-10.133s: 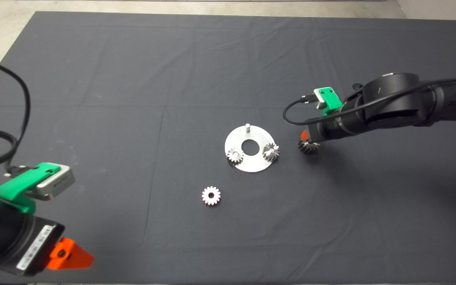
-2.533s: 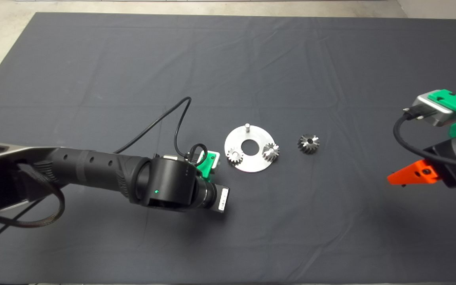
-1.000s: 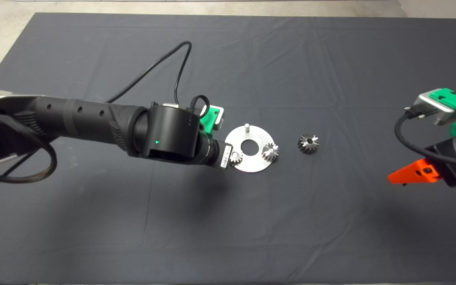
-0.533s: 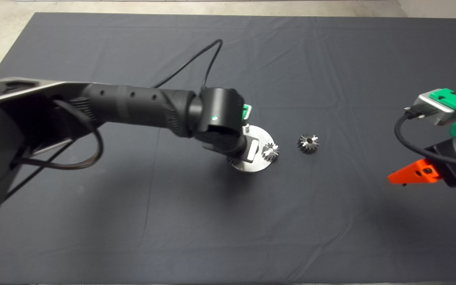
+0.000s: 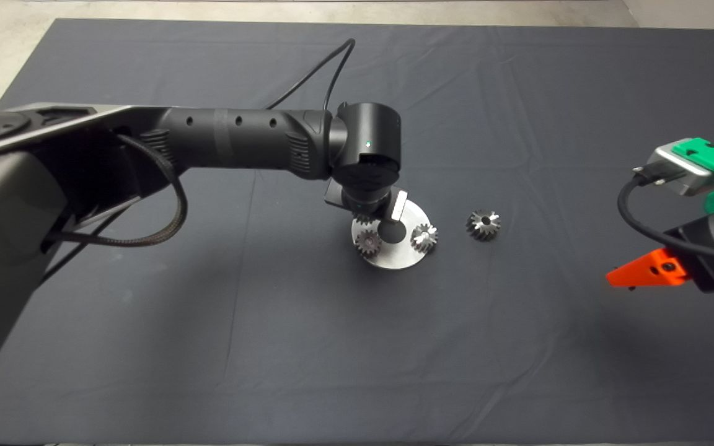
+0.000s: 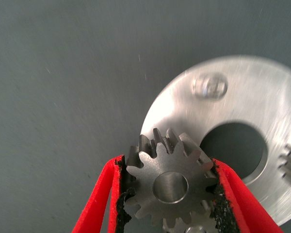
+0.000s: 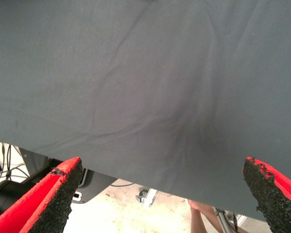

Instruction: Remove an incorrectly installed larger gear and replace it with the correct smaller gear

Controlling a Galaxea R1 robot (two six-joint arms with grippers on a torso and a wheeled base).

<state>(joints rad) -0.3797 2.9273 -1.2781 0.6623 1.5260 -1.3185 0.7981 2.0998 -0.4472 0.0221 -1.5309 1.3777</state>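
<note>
Left pincer (image 6: 170, 194) clamped on the smaller gear (image 6: 170, 187), black pads pressed against fine straight teeth on either side. Bright steel, flat face, round centre hole. Held over the rim of the flat steel disc (image 6: 262, 92): brushed finish, large round centre hole, a short upright pin (image 6: 210, 86) blurred just beyond the gear. Seen from overhead, left arm stretched across the dark wrinkled mat (image 5: 208, 347), wrist housing hiding the far part of the disc (image 5: 394, 257); one small silver gear (image 5: 367, 240) seated on the disc's left side, another gear (image 5: 424, 236) on its right. Larger gear (image 5: 483, 224) lying on the surface just right of the disc, apart from it: dark grey, chunky, coarse flared teeth. Right pincer (image 7: 160, 194) parked at the right edge, wide open, rough black pads well apart, gripping nothing.

Compared with half a second ago: left wrist shifted toward the far side of the disc, left-hand seated gear uncovered again. Ten seconds back, smaller gear lying loose on the mat near the disc.
</note>
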